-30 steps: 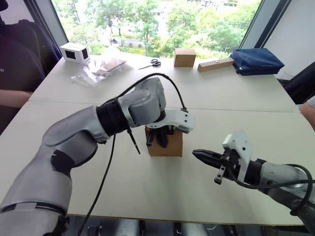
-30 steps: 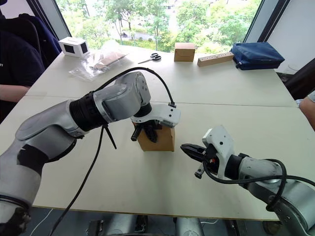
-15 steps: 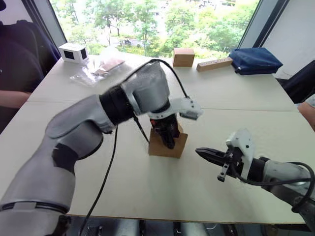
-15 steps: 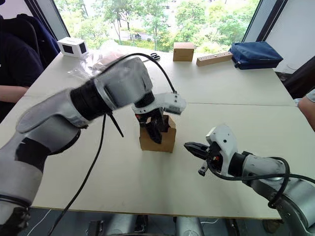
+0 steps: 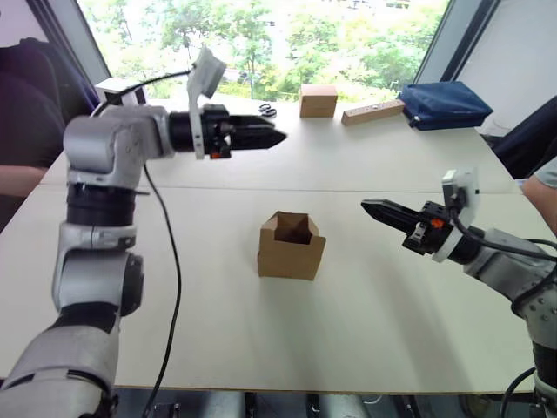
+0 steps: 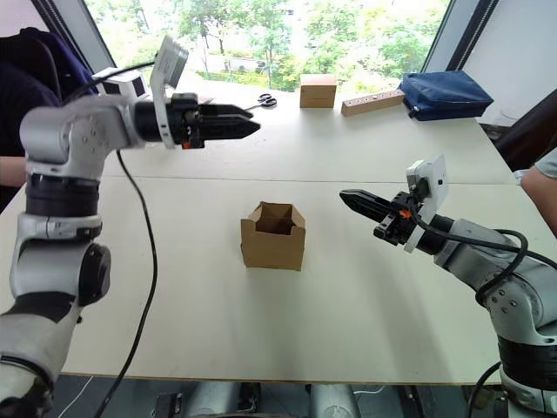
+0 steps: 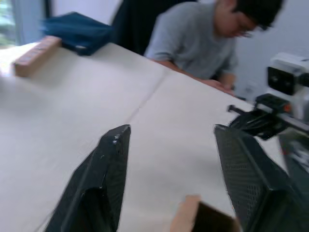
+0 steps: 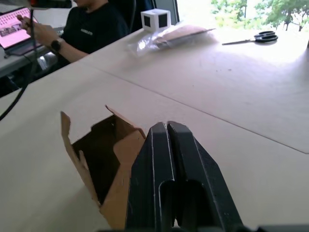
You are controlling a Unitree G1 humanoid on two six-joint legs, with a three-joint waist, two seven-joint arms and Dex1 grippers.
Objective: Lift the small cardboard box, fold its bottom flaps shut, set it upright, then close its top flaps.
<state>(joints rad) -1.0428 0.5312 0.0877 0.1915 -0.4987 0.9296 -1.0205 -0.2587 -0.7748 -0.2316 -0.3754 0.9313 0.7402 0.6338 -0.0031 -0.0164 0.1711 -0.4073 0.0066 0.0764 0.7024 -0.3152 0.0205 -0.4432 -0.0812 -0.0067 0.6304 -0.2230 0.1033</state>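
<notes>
Small cardboard box (image 5: 291, 246) upright mid-tabletop, open end up, top flaps (image 6: 277, 215) standing, nothing touching it. Right gripper (image 5: 376, 207) off toward the right edge, fingers pressed together and empty, tip aimed across at the box, just above its rim. Left gripper (image 5: 271, 137) higher and nearer the far edge, fingers spread apart, holding nothing. Right arm judged nearer; closing the flaps probably needs a descent from above.

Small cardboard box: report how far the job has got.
Done: the small cardboard box stands upright on the table, so its bottom looks closed. In hand: nothing; the left gripper has open jaws, the right gripper shut ones, both clear of it. Left: the top flaps stand open.
</notes>
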